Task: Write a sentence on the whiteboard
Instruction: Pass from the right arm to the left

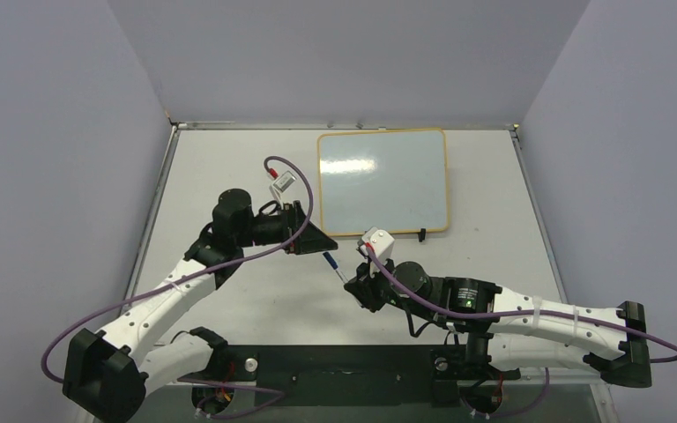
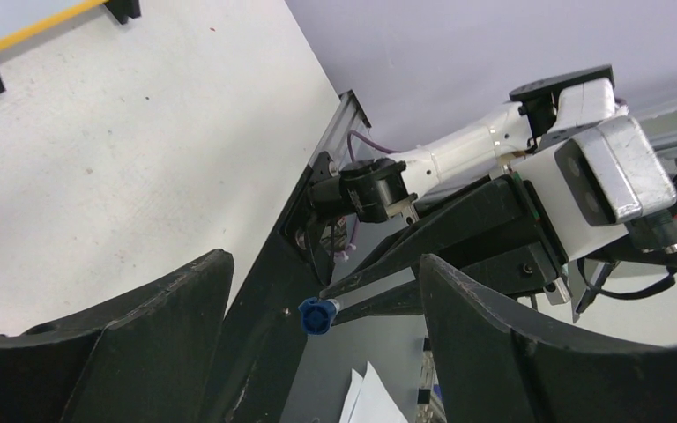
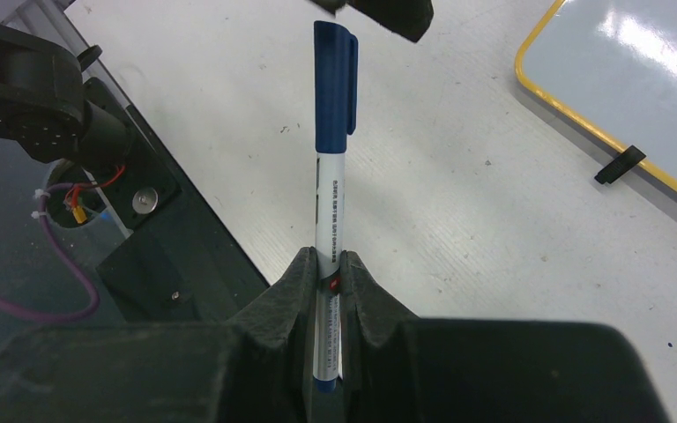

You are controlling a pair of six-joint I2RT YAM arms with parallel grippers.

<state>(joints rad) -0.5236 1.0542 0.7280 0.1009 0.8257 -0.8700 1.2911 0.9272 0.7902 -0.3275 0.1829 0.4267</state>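
The whiteboard (image 1: pixel 383 181) is seen lying flat at the far side of the table (image 1: pixel 229 176), well apart from both arms, and its white face is bare: no writing is shown on it. A blue marker (image 3: pixel 331 203) is clamped by its barrel between the fingers of the right gripper (image 3: pixel 328 264), and its cap (image 3: pixel 335 88) is still on. The left gripper (image 2: pixel 324 264) is held with its jaws spread wide and nothing in them, the capped end just before it. Only the pick-up is judged done; uncapping and all the writing are left
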